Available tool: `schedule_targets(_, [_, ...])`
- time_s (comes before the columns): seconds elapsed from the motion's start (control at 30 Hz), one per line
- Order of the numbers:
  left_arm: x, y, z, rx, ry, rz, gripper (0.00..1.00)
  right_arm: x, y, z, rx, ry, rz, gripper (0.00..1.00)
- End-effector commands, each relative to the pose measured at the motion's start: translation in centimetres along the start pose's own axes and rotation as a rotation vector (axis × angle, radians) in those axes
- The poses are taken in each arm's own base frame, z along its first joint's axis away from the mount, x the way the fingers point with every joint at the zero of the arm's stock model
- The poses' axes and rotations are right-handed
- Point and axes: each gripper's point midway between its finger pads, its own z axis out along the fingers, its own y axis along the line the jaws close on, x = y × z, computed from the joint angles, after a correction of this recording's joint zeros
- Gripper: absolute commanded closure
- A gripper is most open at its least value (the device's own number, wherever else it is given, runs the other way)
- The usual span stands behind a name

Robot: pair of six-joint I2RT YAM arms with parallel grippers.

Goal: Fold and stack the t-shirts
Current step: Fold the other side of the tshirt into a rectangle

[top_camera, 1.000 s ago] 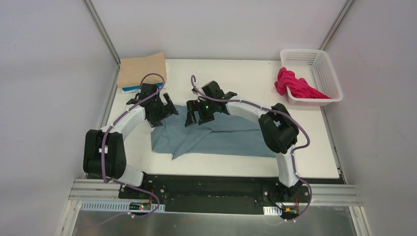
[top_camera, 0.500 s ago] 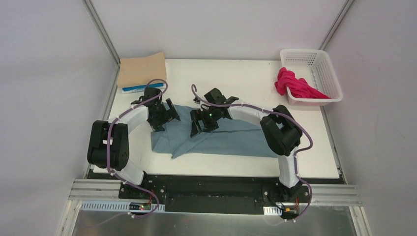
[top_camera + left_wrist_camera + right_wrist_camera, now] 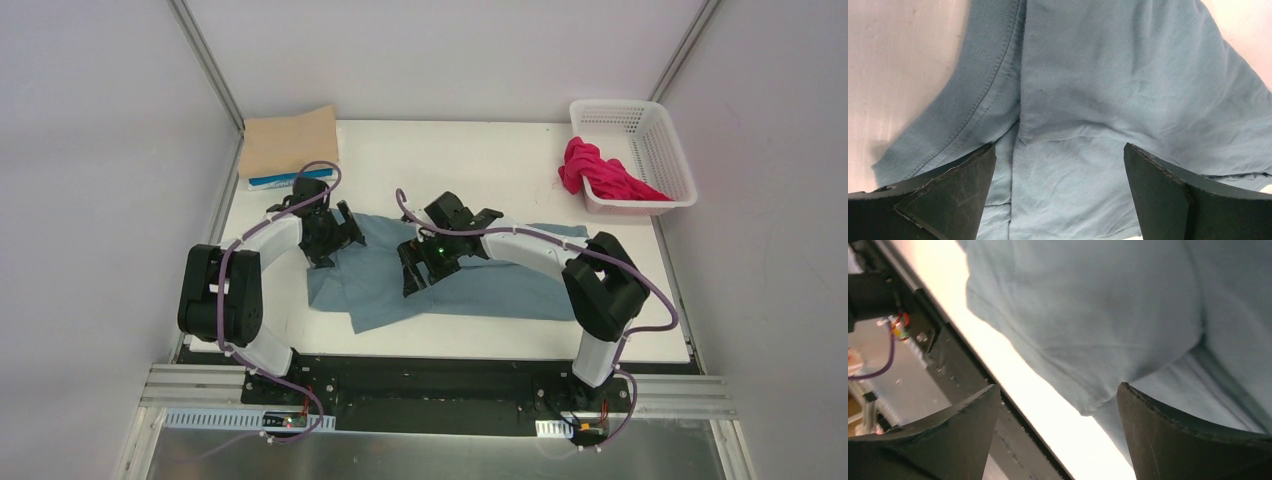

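Note:
A dusty teal-blue t-shirt (image 3: 470, 280) lies spread and partly folded on the white table (image 3: 480, 170). My left gripper (image 3: 335, 240) is open over its left edge; in the left wrist view the cloth and its collar band (image 3: 993, 90) lie between the spread fingers (image 3: 948, 195). My right gripper (image 3: 418, 272) is open above the shirt's middle front; in the right wrist view the shirt (image 3: 1088, 315) and the table's near edge show between its fingers (image 3: 1168, 435). A tan folded t-shirt (image 3: 290, 142) lies on a bright blue one (image 3: 272, 182) at the far left. A magenta-red t-shirt (image 3: 600, 172) hangs out of the basket.
The white lattice basket (image 3: 645, 125) stands at the far right corner. Grey walls close in on both sides. The black base rail (image 3: 420, 385) runs along the near edge.
My right gripper has moved toward the near edge and a little right over the teal shirt. My left gripper dropped slightly toward the shirt's left edge, then stayed. The shirt's front flap now lies flatter.

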Motion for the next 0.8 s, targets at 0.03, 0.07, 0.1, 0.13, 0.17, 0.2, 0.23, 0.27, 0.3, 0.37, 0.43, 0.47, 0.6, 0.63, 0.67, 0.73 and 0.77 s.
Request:
schedule_targets(0.03, [-0.6, 0.7, -2.3, -0.033, -0.060, 0.007, 0.01, -2.1, -1.8, -0.5, 0.136, -0.087, -0.019, 0.12])
schedule_targets(0.07, [-0.5, 0.8, -2.8, -0.036, -0.063, 0.007, 0.01, -2.0, -1.7, -0.6, 0.140, -0.093, -0.031, 0.12])
schedule_targets(0.1, [-0.3, 0.9, -3.4, -0.034, -0.067, 0.006, 0.01, -1.9, -1.5, -0.7, 0.148, -0.100, -0.044, 0.12])
schedule_targets(0.13, [-0.1, 0.8, -4.0, -0.025, -0.072, 0.005, 0.01, -1.6, -1.4, -0.8, 0.156, -0.103, -0.059, 0.12])
schedule_targets(0.17, [0.5, 1.0, -4.5, -0.019, -0.073, 0.001, 0.01, -1.2, -1.4, -0.9, 0.164, -0.107, -0.073, 0.12])
schedule_targets(0.2, [1.0, 1.0, -5.1, -0.010, -0.078, 0.002, 0.01, -0.7, -1.4, -0.9, 0.171, -0.110, -0.079, 0.12])
schedule_targets(0.23, [1.6, 1.2, -5.6, -0.008, -0.083, 0.005, 0.01, -0.2, -1.4, -0.9, 0.173, -0.109, -0.082, 0.12])
schedule_targets(0.27, [2.3, 1.5, -6.1, -0.014, -0.088, 0.010, 0.01, 0.2, -1.5, -1.0, 0.179, -0.112, -0.079, 0.13])
schedule_targets(0.3, [3.2, 1.7, -6.5, -0.020, -0.090, 0.021, 0.01, 0.5, -1.6, -1.0, 0.188, -0.116, -0.065, 0.13])
schedule_targets(0.37, [5.4, 2.7, -7.1, -0.061, -0.083, 0.027, 0.01, 1.2, -1.9, -1.2, 0.200, -0.115, -0.036, 0.13])
schedule_targets(0.43, [7.8, 2.7, -7.2, -0.061, -0.053, 0.047, 0.01, 1.7, -1.7, -1.4, 0.197, -0.126, -0.001, 0.13])
schedule_targets(0.47, [9.2, 2.6, -7.2, -0.059, -0.032, 0.065, 0.01, 1.8, -1.7, -1.7, 0.201, -0.142, 0.007, 0.13])
schedule_targets(0.6, [12.8, 3.7, -6.7, -0.087, 0.046, 0.072, 0.04, 2.0, -3.1, -3.6, 0.300, -0.234, 0.053, 0.10])
schedule_targets(0.63, [13.4, 4.1, -6.5, -0.096, 0.059, 0.071, 0.05, 1.9, -3.7, -4.2, 0.332, -0.261, 0.073, 0.09])
schedule_targets(0.67, [13.8, 4.4, -6.3, -0.108, 0.069, 0.069, 0.10, 2.0, -4.4, -4.7, 0.360, -0.282, 0.101, 0.08])
schedule_targets(0.73, [14.3, 4.9, -6.0, -0.129, 0.084, 0.077, 0.19, 2.2, -5.7, -5.7, 0.402, -0.319, 0.165, 0.07])
schedule_targets(0.77, [14.6, 5.1, -5.8, -0.139, 0.091, 0.080, 0.22, 2.4, -6.2, -6.1, 0.409, -0.334, 0.202, 0.07])
